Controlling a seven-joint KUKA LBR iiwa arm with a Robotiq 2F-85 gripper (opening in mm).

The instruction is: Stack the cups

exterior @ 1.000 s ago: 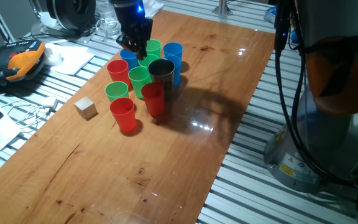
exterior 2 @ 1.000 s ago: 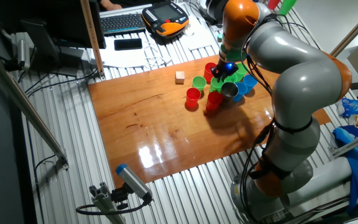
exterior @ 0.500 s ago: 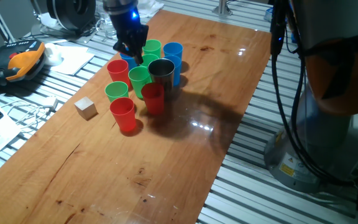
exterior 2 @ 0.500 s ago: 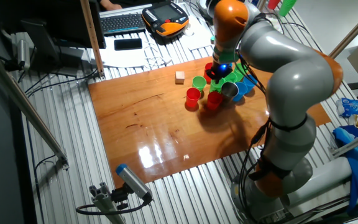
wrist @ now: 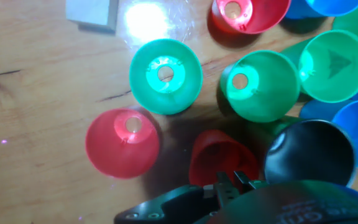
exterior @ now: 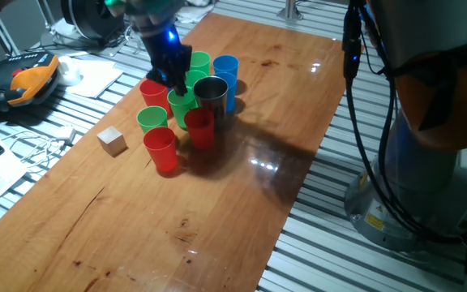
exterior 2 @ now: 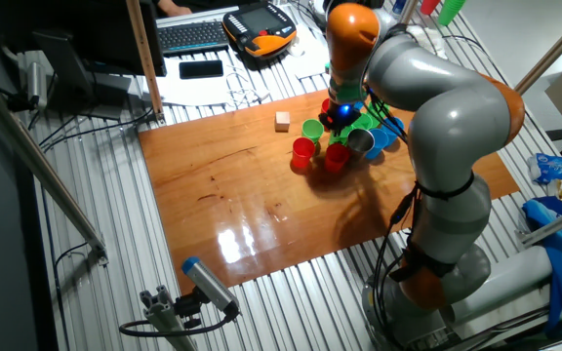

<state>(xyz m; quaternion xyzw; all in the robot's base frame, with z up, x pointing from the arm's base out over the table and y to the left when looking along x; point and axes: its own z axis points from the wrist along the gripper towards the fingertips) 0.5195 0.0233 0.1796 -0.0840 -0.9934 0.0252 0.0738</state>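
Note:
A tight cluster of cups stands on the wooden table (exterior: 242,186). It has a red cup (exterior: 160,149), a green cup (exterior: 152,119), a red cup (exterior: 199,128), a green cup (exterior: 182,102), a red cup (exterior: 152,88), a steel cup (exterior: 211,92), three blue cups (exterior: 226,70) and two green cups (exterior: 200,60). My gripper (exterior: 174,79) hangs just above the middle of the cluster, fingers close together and holding nothing. The hand view looks down into a green cup (wrist: 165,76), a second green cup (wrist: 260,84), red cups (wrist: 123,142) and the steel cup (wrist: 309,152); the gripper (wrist: 230,180) shows at the bottom edge.
A small pale wooden cube (exterior: 112,140) lies left of the cups, and shows in the hand view (wrist: 92,11). An orange-and-black pendant (exterior: 24,81), papers and cables lie off the table's left edge. The arm's base (exterior: 428,162) stands to the right.
The gripper has moved down a little, still over the cluster. The cups have not moved.

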